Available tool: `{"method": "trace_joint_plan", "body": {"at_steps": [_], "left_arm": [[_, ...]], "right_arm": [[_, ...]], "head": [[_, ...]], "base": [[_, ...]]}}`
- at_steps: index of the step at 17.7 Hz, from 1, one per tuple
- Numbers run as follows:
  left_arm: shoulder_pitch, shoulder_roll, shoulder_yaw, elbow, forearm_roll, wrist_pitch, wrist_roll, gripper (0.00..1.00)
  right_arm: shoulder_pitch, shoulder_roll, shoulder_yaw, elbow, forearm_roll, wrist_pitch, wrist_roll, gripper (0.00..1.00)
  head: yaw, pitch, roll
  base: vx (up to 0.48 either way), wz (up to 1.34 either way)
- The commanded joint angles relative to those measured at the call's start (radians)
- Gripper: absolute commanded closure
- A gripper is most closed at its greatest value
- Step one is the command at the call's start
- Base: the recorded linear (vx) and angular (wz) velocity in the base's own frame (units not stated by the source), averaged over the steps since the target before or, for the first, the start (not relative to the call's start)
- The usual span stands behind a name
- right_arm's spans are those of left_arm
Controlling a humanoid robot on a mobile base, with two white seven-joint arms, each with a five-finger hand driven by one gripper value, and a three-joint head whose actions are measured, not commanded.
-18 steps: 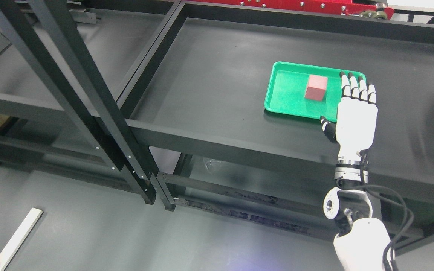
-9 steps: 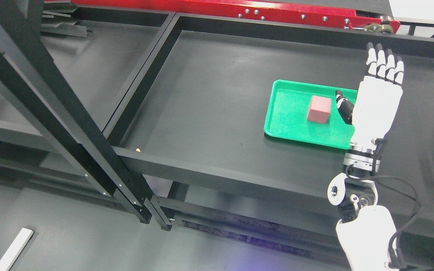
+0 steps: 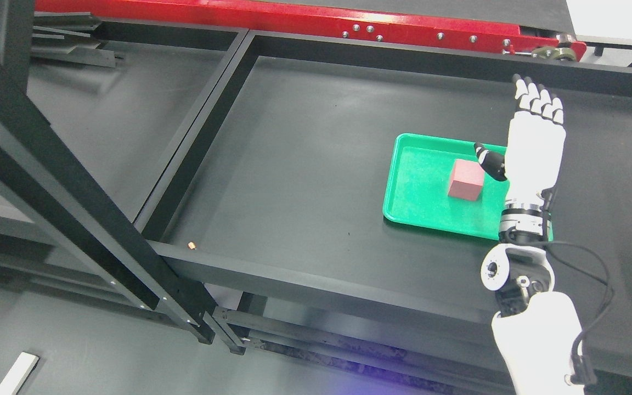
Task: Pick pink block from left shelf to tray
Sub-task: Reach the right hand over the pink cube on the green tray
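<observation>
Pink cube-shaped block (image 3: 466, 180) sitting flat inside the shallow green plastic tray (image 3: 420, 186), a bit right of the tray's middle. Tray parked on the black metal shelf deck (image 3: 305, 164), toward the right half and closer to the front edge than the back rail. White robot right hand (image 3: 532, 148) raised over the tray's right edge, fingers (image 3: 538, 101) straight and together, dark-tipped thumb (image 3: 490, 161) sticking out left just above the block, gripping nothing. Red metal beam (image 3: 316, 22) running along the back, tiny orange speck (image 3: 191, 246) near the deck's front left corner.
</observation>
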Motion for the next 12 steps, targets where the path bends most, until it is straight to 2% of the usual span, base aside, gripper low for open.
{"method": "trace_joint_plan", "body": {"at_steps": [1,5,12], "left_arm": [[-0.018,0.017,-0.001,-0.018,0.0,-0.001,0.001,0.0],[-0.018,0.017,-0.001,-0.018,0.0,-0.001,0.001,0.0],[-0.018,0.017,0.001,-0.018,0.0,-0.001,0.001,0.0]], "right_arm": [[-0.012,-0.016,-0.011,0.024,-0.038,-0.01,0.294,0.0],[-0.013,-0.016,-0.012,0.035,-0.118,-0.008,0.316,0.0],[-0.044,-0.016,-0.025,0.137,-0.125,0.0,0.425,0.03]], "head": [[0.0,0.0,0.0],[0.0,0.0,0.0],[0.0,0.0,0.0]], "base": [[0.053,-0.03],[0.053,-0.03],[0.065,-0.06]]}}
